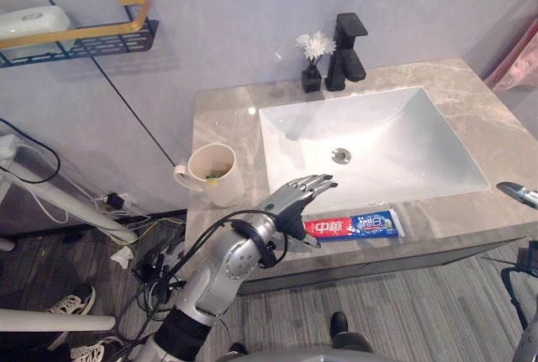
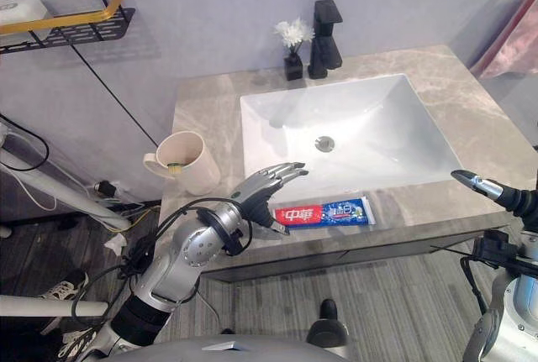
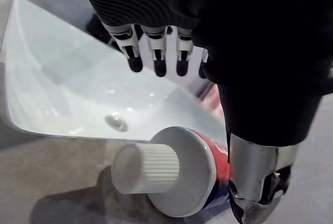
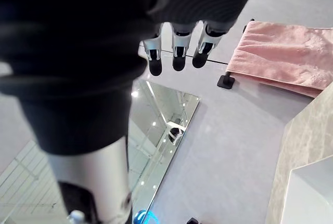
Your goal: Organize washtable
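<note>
A red, white and blue toothpaste tube (image 1: 353, 226) lies flat along the front edge of the marble counter (image 1: 223, 118), its white cap (image 3: 145, 168) pointing to my left. My left hand (image 1: 294, 201) hovers over the cap end with fingers (image 3: 156, 52) straight and open, reaching toward the sink. Its thumb (image 3: 257, 182) hangs close beside the tube's shoulder. A cream mug (image 1: 214, 173) stands on the counter left of the basin, with something small and green inside. My right hand (image 2: 479, 184) is low at the right, off the counter's front corner, its fingers (image 4: 177, 52) straight and holding nothing.
The white basin (image 1: 420, 156) takes up the counter's middle. A black faucet (image 1: 346, 51) and a small black vase of white flowers (image 1: 313, 60) stand behind it. A wall shelf (image 1: 84, 39) with a gold rail holds a white box. A pink towel (image 4: 281, 52) hangs at the right.
</note>
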